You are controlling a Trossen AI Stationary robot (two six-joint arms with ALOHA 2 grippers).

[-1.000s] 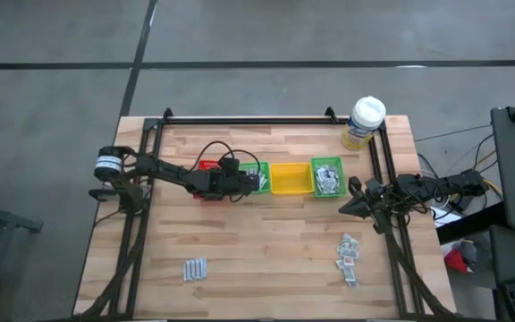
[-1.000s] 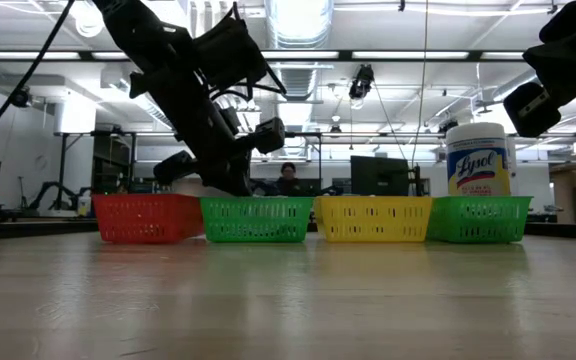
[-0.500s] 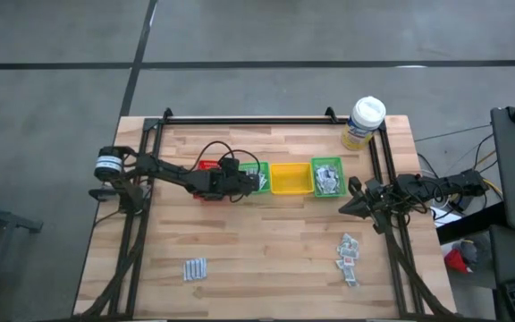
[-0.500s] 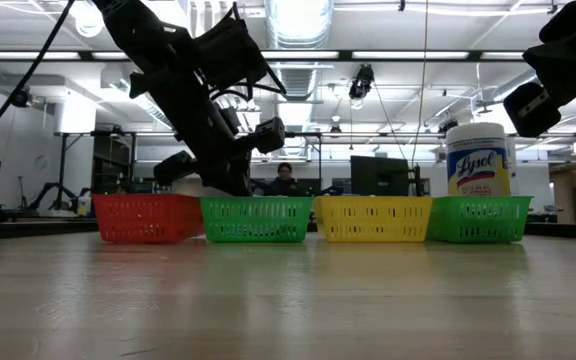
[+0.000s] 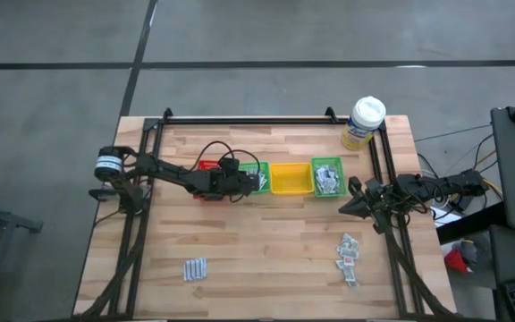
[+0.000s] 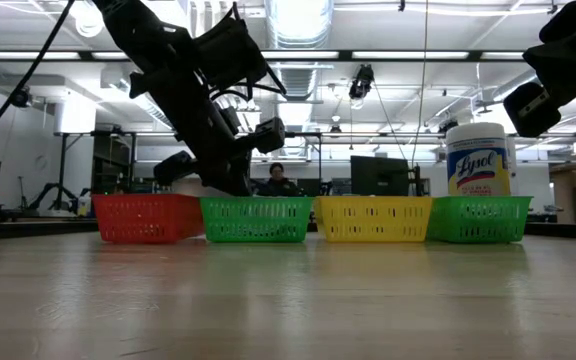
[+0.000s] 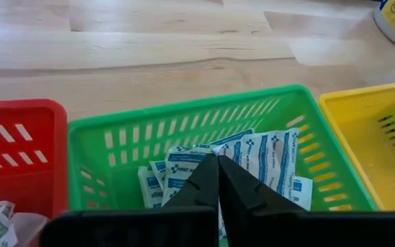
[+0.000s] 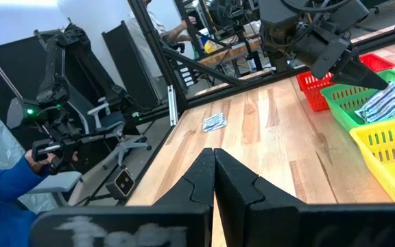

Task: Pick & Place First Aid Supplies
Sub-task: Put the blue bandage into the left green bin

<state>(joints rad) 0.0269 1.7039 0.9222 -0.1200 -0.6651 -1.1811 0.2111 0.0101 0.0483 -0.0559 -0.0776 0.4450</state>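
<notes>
- Left gripper [image 7: 217, 168]: fingers pressed together, tips over the left green bin [image 7: 115, 140]; whether they pinch a white-blue sachet [image 7: 266, 154] there, can't tell.
- Right gripper [image 8: 213, 159]: fingers closed, empty, waiting at the table's right edge.
- Sachets: flat, thin, likely very light, limp and slick; best nipped by an edge or corner.
- More sachets loose on the wood [image 5: 349, 255], [image 5: 195, 269]; some in the right green bin [image 5: 327, 179].
- Bins: slotted rigid plastic; butcher-block top.

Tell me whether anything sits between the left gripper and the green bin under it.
Nothing visible does. The left gripper is shut on a white-blue sachet directly over the green bin, inside its walls, with only more sachets below. The right gripper waits shut by the table's right edge.
</notes>
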